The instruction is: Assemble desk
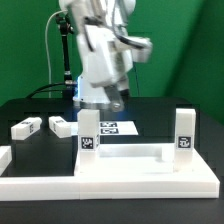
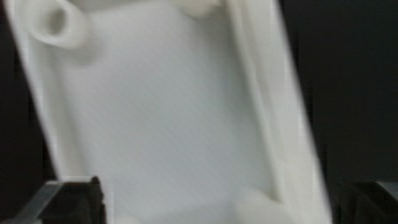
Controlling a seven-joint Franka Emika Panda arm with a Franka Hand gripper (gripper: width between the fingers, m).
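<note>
The arm stood bent over the table, its gripper (image 1: 112, 100) pointing down and hanging above the desk top (image 1: 128, 153). The fingers (image 2: 75, 198) were spread wide, holding nothing. The rimmed desk top lay beyond the fingertips, spanning the gap between them.

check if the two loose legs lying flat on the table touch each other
Apart. In the exterior view, dark table shows between the loose leg at the exterior view's left and the second loose leg.

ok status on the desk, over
Gripper open, over desk top. Two upright legs at its corners, two loose legs lying apart. Nothing seen in the way.
</note>
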